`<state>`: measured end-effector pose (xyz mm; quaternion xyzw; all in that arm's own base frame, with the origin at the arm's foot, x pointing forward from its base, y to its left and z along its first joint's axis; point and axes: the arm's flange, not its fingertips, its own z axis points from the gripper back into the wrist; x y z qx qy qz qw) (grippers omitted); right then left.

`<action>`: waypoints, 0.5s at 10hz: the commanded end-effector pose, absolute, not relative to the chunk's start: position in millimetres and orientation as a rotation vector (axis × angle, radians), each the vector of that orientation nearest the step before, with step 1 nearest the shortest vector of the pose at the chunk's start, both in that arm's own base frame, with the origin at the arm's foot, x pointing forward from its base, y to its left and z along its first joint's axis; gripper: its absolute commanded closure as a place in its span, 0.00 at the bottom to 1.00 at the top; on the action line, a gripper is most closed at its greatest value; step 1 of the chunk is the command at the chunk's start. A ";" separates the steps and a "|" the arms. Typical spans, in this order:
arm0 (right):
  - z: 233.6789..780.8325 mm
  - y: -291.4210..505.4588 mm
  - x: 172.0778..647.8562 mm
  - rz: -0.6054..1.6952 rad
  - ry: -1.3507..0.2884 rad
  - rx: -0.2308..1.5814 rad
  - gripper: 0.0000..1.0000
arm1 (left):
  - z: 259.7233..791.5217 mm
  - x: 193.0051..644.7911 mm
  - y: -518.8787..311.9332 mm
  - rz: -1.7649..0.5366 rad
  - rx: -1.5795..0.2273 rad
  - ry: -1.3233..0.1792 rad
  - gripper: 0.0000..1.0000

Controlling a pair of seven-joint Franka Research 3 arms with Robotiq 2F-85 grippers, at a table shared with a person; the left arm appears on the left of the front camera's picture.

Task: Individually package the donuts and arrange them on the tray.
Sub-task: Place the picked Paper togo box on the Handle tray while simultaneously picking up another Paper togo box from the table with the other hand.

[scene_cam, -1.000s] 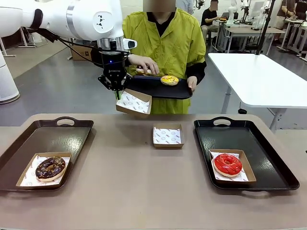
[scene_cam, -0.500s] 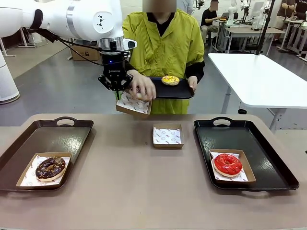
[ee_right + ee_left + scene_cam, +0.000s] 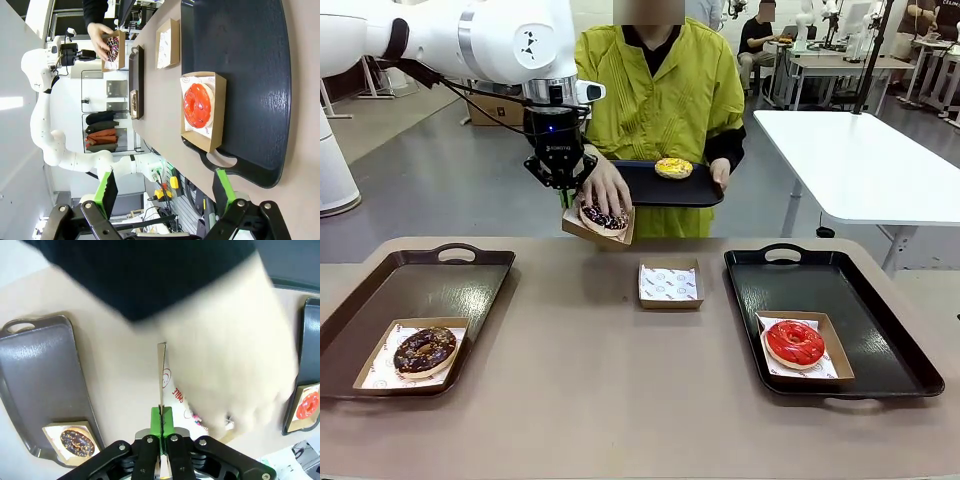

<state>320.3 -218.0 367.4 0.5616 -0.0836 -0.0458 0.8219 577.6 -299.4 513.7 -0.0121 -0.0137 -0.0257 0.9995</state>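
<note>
The purple-brown sprinkled donut (image 3: 603,218) lies in a paper-lined cardboard box (image 3: 590,233) held in the air over the table's far edge, with the person's hand (image 3: 605,187) resting on it. The left gripper (image 3: 565,196) pinches that box's wall between its green pads. Just behind, the yellow donut (image 3: 673,167) sits on a small tray (image 3: 650,190) the person holds. On the table (image 3: 620,380), the chocolate donut (image 3: 424,350) lies boxed on the brown tray (image 3: 430,275) and the red donut (image 3: 794,342) lies boxed on the black tray (image 3: 840,285), with an empty box (image 3: 670,284) between the trays. The right gripper (image 3: 164,182), well clear of the black tray, has its fingers spread wide and holds nothing.
</note>
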 end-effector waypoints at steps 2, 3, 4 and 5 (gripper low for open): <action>366.8 -217.3 319.6 -0.106 -0.179 1.213 0.00 | 516.0 576.8 -297.0 -0.055 -0.029 -0.038 1.00; 366.8 -217.3 319.6 -0.106 -0.179 1.213 0.00 | 516.0 576.8 -297.0 -0.055 -0.029 -0.038 1.00; 366.8 -217.3 319.6 -0.106 -0.179 1.213 0.00 | 516.0 576.8 -297.0 -0.055 -0.029 -0.038 1.00; 366.8 -217.3 319.6 -0.106 -0.179 1.213 0.00 | 516.0 576.8 -297.0 -0.055 -0.029 -0.038 1.00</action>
